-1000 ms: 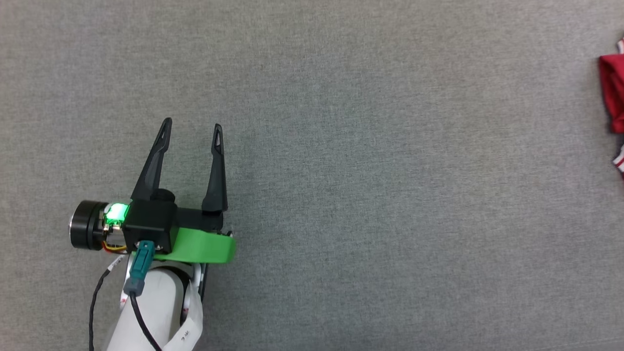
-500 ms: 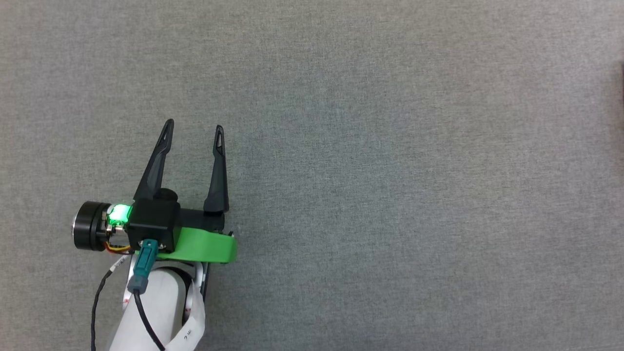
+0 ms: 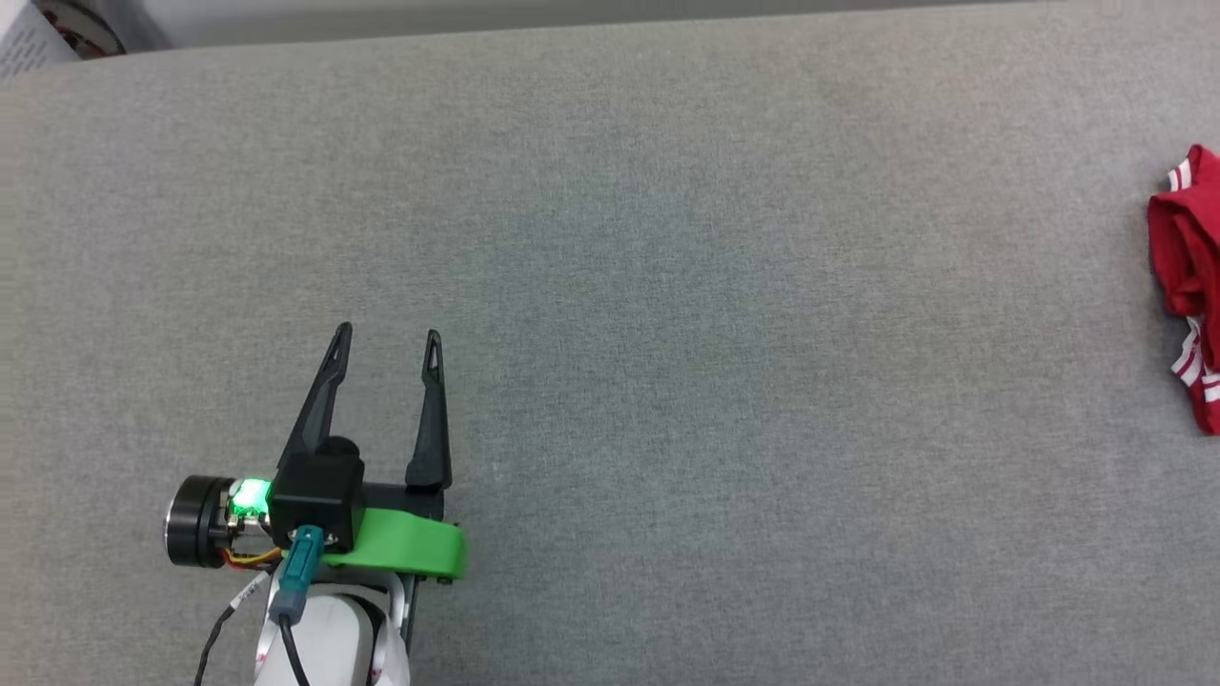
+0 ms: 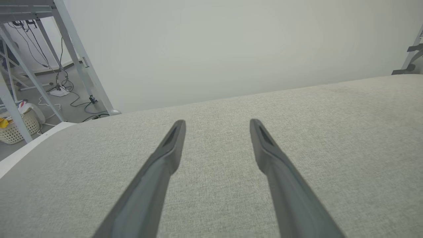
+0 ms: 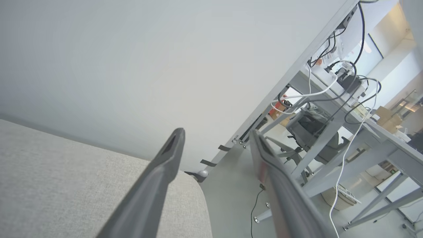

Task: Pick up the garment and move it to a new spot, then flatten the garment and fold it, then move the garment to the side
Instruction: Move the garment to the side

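Head view: the left jaws stand apart and empty above the grey tabletop (image 3: 724,286). The garment (image 3: 1182,248) lies well off to their right, at the tabletop's side, a rumpled red bundle with striped white trim, partly cut off by the picture's edge. How neatly it is folded cannot be told.

Left wrist view: between and beyond these jaws there is bare grey cloth, with no fabric in reach.

Right wrist view: the right jaws are also apart, holding nothing, and point past the tabletop's rounded corner toward the room.

Judging by this, nothing is being carried. The garment sits aside, either awaiting pickup or already put away; flattening and folding cannot be confirmed as done.
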Robot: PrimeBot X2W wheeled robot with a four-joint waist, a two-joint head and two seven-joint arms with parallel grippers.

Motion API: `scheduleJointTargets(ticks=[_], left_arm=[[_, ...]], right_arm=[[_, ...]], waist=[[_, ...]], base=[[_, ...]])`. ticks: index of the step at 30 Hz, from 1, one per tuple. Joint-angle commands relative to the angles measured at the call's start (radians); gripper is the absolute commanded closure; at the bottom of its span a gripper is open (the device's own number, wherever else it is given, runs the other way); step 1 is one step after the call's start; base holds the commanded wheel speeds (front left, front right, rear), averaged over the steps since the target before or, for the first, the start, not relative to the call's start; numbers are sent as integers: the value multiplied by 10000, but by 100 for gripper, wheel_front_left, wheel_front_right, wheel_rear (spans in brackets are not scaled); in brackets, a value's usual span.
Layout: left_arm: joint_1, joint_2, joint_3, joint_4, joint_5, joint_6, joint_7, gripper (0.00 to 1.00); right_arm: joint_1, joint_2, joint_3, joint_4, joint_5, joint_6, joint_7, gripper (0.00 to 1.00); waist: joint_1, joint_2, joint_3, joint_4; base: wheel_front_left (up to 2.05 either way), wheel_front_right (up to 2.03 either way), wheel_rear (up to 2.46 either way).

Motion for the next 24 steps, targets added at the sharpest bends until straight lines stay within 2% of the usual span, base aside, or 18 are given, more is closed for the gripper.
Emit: scheduleJointTargets(ticks=[1, 6, 14, 24], left_arm=[[169, -56, 40, 32, -57, 58, -59, 0], [478, -118, 60, 76, -89, 84, -59, 0], [834, -166, 163, 160, -121, 84, -59, 0], [982, -228, 175, 319, -115, 1, -59, 0]], right_arm=[[218, 352, -83, -280, -197, -9, -230, 0], [760, 1473, -458, -1500, -324, -9, -572, 0], [2294, 3306, -423, -4174, 181, -9, -608, 0], [4324, 5110, 0, -5475, 776, -9, -610, 0]], waist=[[0, 63, -663, 350], [0, 63, -1108, 647], [0, 63, -1625, 930], [0, 63, -2035, 1236]], base=[[0, 0, 0], [0, 0, 0], [0, 0, 0], [0, 0, 0]])
